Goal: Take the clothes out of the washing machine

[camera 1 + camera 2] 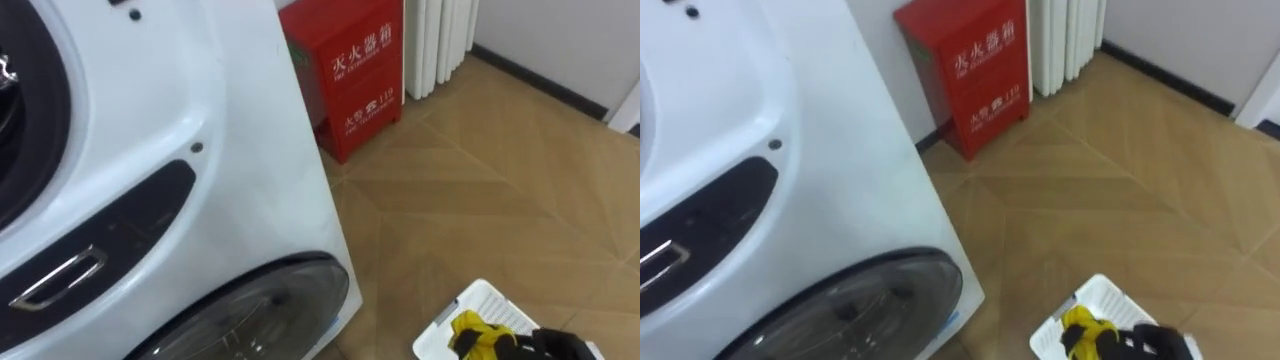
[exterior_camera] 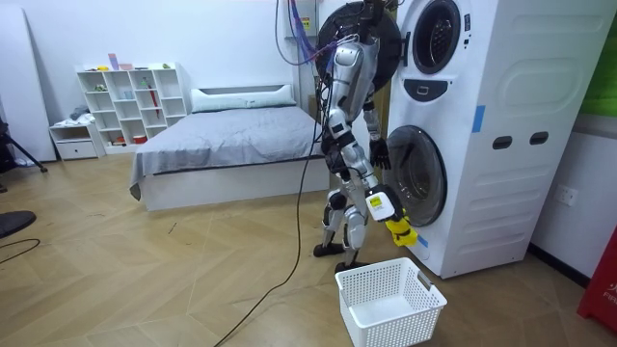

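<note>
1. The robot stands close to a tall white washing machine [image 1: 230, 120], which lies at its left side; in the room view the machine is at the room view's right
2. The right robot hand [image 1: 550, 345] shows at the lower right of the eye views, with its dark fingers closed on a yellow cloth [image 1: 478, 335]
3. The yellow cloth is outside the machine. In the room view it hangs from that hand, low beside the robot's leg and above a white basket [image 2: 424, 301] that stands on the floor [image 1: 500, 180]
4. In the eye views a corner of the white basket lies right behind the cloth
5. The left robot hand [image 2: 379, 151] is raised near the round lower door [image 1: 260, 310] of the machine; its fingers are open
6. The lower door is shut, with dark glass
7. A red cabinet [image 1: 350, 60] stands against the wall beyond the machine, and a white radiator [image 1: 440, 40] is just beside it
8. Behind the robot in the room view are a bed [image 2: 222, 145] with grey bedding and a white shelf [image 2: 130, 96]
</note>
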Motion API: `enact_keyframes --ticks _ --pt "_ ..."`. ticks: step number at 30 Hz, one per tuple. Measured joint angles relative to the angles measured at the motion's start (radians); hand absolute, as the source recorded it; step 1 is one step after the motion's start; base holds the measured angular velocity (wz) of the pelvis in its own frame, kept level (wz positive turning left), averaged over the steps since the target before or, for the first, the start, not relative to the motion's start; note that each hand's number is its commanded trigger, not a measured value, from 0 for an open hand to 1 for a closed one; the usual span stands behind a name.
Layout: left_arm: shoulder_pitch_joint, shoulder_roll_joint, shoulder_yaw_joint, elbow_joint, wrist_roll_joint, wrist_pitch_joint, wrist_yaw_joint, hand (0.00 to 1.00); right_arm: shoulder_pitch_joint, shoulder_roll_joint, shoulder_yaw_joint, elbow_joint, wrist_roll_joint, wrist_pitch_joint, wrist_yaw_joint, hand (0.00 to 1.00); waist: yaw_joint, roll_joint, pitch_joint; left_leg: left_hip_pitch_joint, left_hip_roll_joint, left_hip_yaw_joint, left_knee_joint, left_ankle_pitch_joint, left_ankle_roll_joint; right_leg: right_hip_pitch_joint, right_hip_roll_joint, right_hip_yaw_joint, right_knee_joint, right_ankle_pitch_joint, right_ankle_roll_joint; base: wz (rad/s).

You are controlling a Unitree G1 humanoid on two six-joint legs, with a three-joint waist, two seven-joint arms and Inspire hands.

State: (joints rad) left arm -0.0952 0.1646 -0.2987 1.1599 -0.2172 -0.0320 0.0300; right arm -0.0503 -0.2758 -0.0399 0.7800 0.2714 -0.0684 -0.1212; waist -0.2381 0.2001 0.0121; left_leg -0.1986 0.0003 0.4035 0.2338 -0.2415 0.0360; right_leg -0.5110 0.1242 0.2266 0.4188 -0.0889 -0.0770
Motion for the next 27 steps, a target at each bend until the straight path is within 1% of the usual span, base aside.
enact_keyframes --ticks 1,2,3,7,12,18,21,27 --pt "0.001 -0.001 -0.001 0.0 -0.013 -0.001 0.003 0.0 -0.001 0.001 0.002 0.0 0.003 0.0 -0.001 1.0 0.0 0.0 0.0014 -0.002 0.0 -0.001 0.0 0.001 0.0 -0.002 0.0 0.0 0.0 0.0 0.0 0.0" --pt "0.001 -0.002 -0.002 0.0 -0.035 -0.004 0.008 0.0 -0.001 0.001 0.01 0.0 0.008 0.0 -0.005 0.27 0.0 -0.001 0.002 -0.005 -0.003 -0.003 0.0 0.002 0.0 -0.006 -0.001 0.001 0.001 0.0 0.0 0.0" --pt "0.001 -0.003 -0.002 0.0 -0.055 -0.008 0.01 0.0 -0.004 0.001 0.015 0.0 0.008 -0.003 -0.009 0.0 0.0 -0.001 0.0023 -0.009 -0.005 -0.006 -0.002 0.003 0.0 -0.011 -0.001 0.003 0.003 0.0 0.0 0.0" --pt "-0.002 -0.011 -0.002 0.0 -0.067 -0.013 0.029 0.0 -0.011 0.002 0.016 0.005 0.006 -0.016 -0.021 0.0 0.0 -0.001 0.0025 -0.015 -0.011 -0.009 -0.009 0.014 0.001 -0.018 -0.002 0.011 0.0 0.002 0.003 0.0" --pt "-0.001 -0.016 -0.002 0.0 -0.102 -0.014 0.034 0.0 -0.015 0.001 0.012 0.007 0.006 -0.027 -0.037 0.0 -0.004 -0.002 0.0029 -0.03 -0.013 -0.01 -0.012 0.016 0.002 -0.035 -0.003 0.016 0.0 0.003 0.005 -0.01" --pt "0.0 -0.015 -0.001 0.002 -0.106 -0.014 0.034 0.0 -0.049 -0.005 -0.031 0.007 0.006 -0.036 -0.1 0.0 -0.003 -0.002 0.0029 -0.053 -0.015 -0.005 -0.011 0.016 0.002 -0.067 -0.003 0.03 0.017 -0.003 0.009 -0.05" --pt "0.006 -0.014 -0.035 0.007 -0.107 -0.014 0.044 0.0 -0.066 -0.005 -0.03 0.001 0.001 -0.045 -0.127 0.0 -0.002 -0.001 0.0027 -0.052 -0.014 0.001 -0.011 0.016 0.002 -0.067 -0.003 0.029 0.017 -0.003 0.008 -0.03" --pt "0.018 -0.013 -0.04 0.006 -0.107 -0.014 0.049 0.0 -0.07 -0.005 -0.03 0.001 -0.002 -0.045 -0.143 0.0 -0.002 -0.001 0.0027 -0.052 -0.014 0.003 -0.011 0.016 0.002 -0.067 -0.004 0.02 0.02 -0.006 0.004 0.04"
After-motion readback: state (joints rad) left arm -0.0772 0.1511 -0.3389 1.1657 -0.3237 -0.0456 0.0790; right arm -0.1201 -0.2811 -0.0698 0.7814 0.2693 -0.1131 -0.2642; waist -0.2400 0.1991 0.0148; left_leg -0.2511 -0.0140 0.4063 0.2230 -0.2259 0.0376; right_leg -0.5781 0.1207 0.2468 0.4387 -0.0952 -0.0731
